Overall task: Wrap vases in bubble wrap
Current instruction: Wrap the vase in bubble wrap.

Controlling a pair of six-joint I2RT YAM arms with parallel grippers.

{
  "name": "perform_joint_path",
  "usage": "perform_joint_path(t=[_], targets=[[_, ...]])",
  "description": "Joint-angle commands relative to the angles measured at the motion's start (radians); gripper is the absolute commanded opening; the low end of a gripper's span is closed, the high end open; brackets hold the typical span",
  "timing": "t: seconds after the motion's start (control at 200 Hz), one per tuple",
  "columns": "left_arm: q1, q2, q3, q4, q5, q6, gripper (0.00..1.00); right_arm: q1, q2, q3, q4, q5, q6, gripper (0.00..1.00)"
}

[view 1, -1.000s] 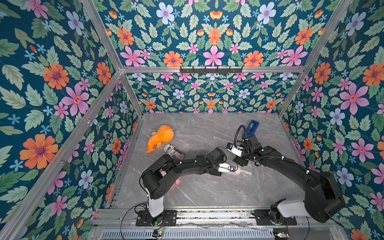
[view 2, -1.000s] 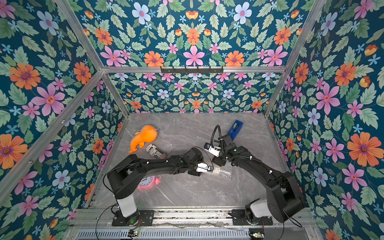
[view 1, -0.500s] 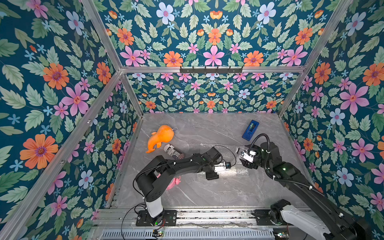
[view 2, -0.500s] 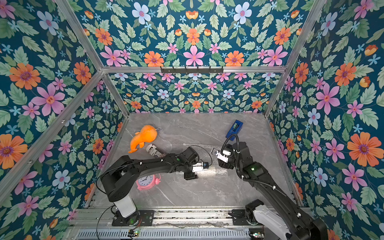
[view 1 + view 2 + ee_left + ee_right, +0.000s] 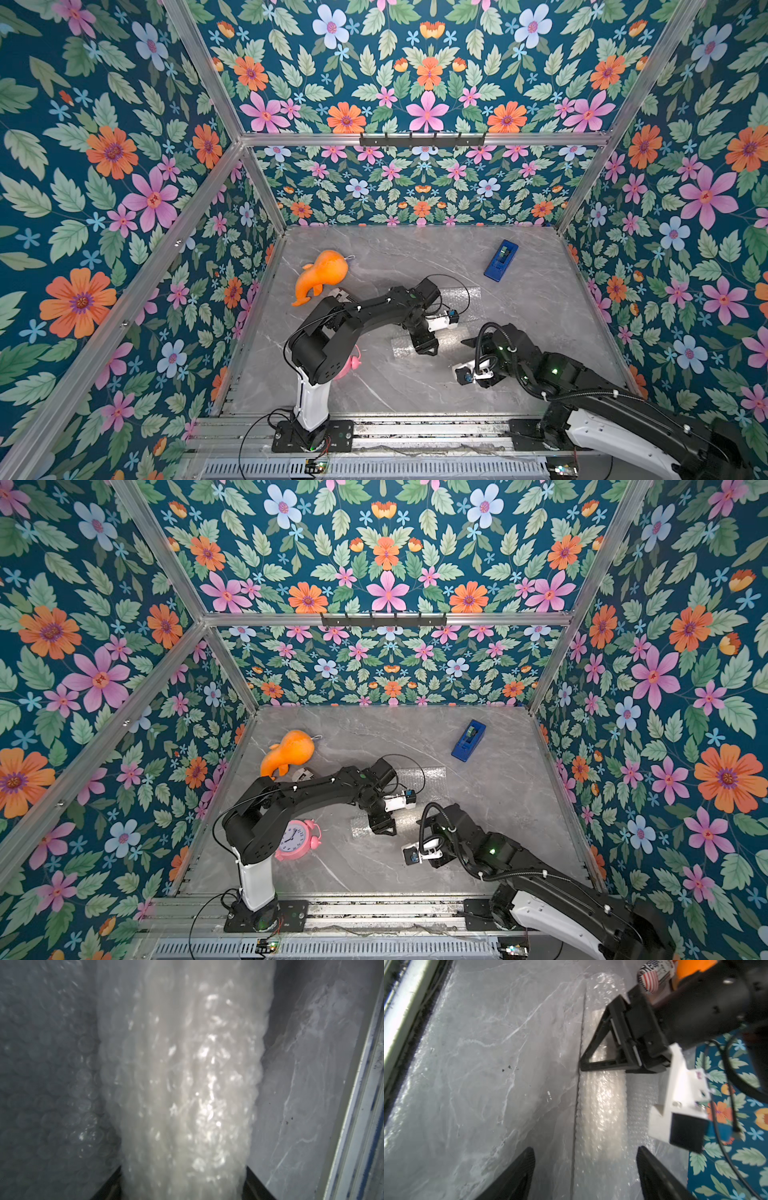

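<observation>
The bubble wrap (image 5: 457, 297) is clear, shiny and bumpy. Its near part is rolled into a fat tube in the middle of the table (image 5: 374, 386); its far part lies flat. The tube looks white inside; the vase is hidden.

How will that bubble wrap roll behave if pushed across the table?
Likely rolls easily: the bubble wrap roll is a cylinder on a smooth tabletop. Its flat loose tail may let it unwind. Probably squashy where the left gripper clamps it.
</observation>
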Motion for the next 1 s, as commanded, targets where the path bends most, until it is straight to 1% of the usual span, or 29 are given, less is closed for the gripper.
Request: perform_joint_path(t=[0.0,0.125,0.21,0.44,0.61,0.725,0.77,0.86,0.995], targets=[[0.001,0.049,0.01,-0.282,-0.034,-0.022,0.56,0.008,0.066,0.007,0.134,0.051,-0.055,0.78],[0.004,0.073,0.038,-0.299,-0.001,-0.005,0.56,0.009,0.155,0.014,0.219,0.072,-0.083,0.78],[0.005,0.095,0.057,-0.316,0.001,0.0,0.56,0.015,0.215,0.021,0.287,0.11,-0.092,0.78],[0.015,0.111,0.076,-0.323,0.011,0.018,0.56,0.018,0.347,0.036,0.392,0.143,-0.11,0.78],[0.021,0.108,0.076,-0.323,0.012,0.025,0.57,0.019,0.443,0.065,0.433,0.175,-0.122,0.78],[0.022,0.111,0.078,-0.325,0.014,0.029,0.57,0.018,0.503,0.08,0.449,0.22,-0.11,0.78],[0.023,0.111,0.078,-0.325,0.014,0.032,0.57,0.018,0.531,0.087,0.444,0.258,-0.099,0.77],[0.023,0.111,0.077,-0.323,0.015,0.035,0.58,0.018,0.588,0.087,0.47,0.338,-0.08,0.75],[0.025,0.106,0.075,-0.312,0.019,0.037,0.6,0.018,0.635,0.095,0.441,0.371,-0.038,0.71]])
